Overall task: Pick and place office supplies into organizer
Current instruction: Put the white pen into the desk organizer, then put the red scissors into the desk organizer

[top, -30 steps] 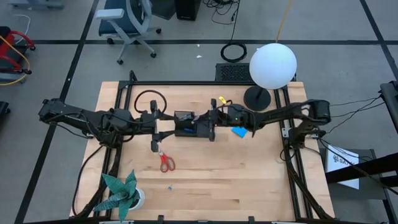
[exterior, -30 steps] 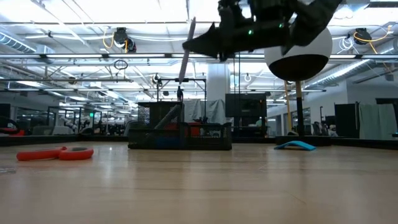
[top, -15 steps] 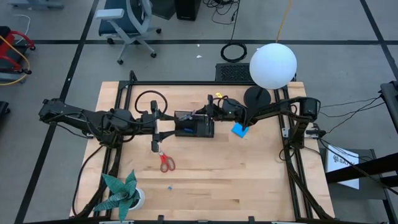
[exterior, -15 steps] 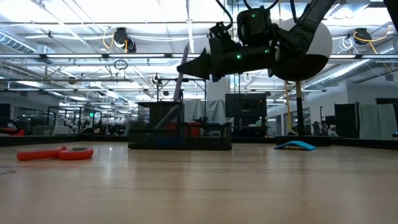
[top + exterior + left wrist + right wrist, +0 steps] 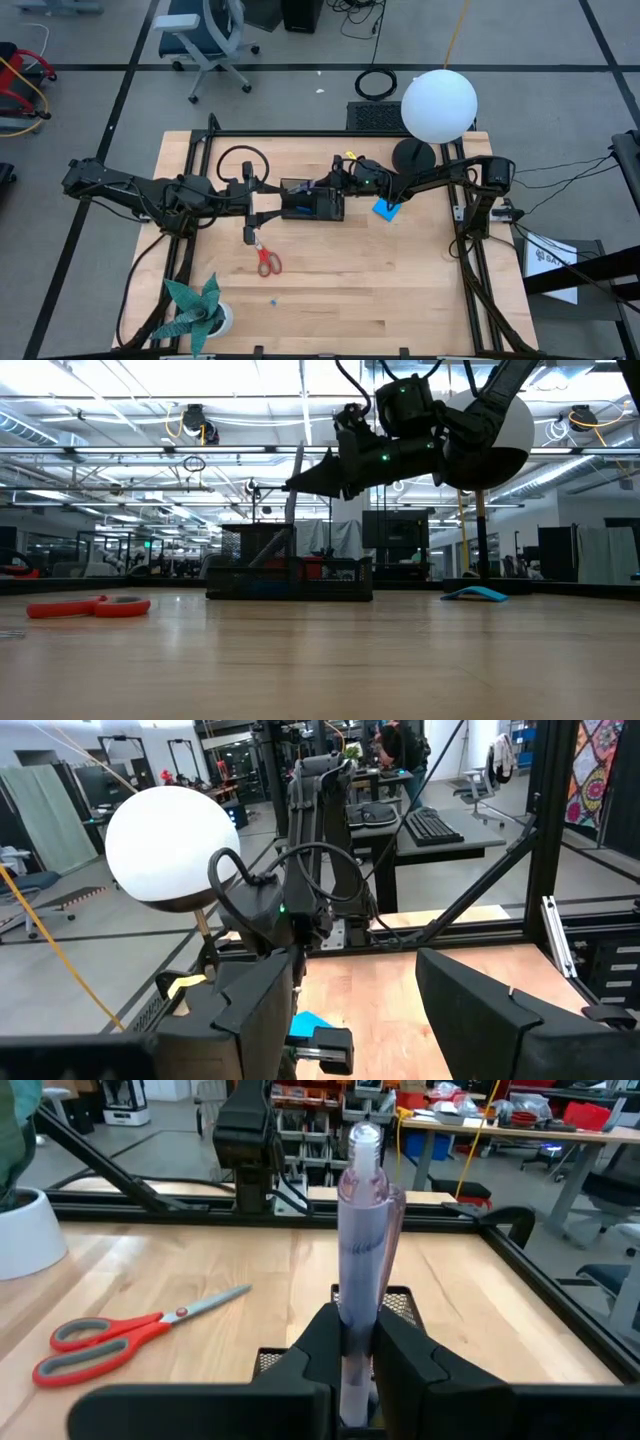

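My right gripper [image 5: 296, 484] hangs over the black mesh organizer [image 5: 312, 204], shut on a slim purple pen [image 5: 362, 1230] that stands almost upright. The organizer [image 5: 290, 577] holds other pens that lean inside it. Just left of the organizer, my left gripper [image 5: 266, 204] is open and raised, with nothing between its fingers [image 5: 250, 1005]. The red-handled scissors [image 5: 266, 259] lie flat on the table nearer the front. A blue notepad [image 5: 385, 209] lies to the organizer's right, and a tiny blue piece [image 5: 272, 299] sits near the front. My right gripper pinches the pen above its middle between its two fingers. The fingers [image 5: 318, 1342] come in about level from the table's right side and lie across the pen. The pen stands nearly upright, top tilted slightly, its lower end [image 5: 290, 517] down inside the organizer.
A lamp with a white globe [image 5: 439, 104] and round black base [image 5: 413, 157] stands at the far right. A teal paper plant in a white pot [image 5: 196, 311] stands at the near left corner. A black cable loop [image 5: 241, 160] lies behind the left gripper.
My right gripper has come down toward the organizer and a little toward the table's left and far side, carrying the pen, which stays near upright. Most of the drop came early in the second. The left arm has kept still.
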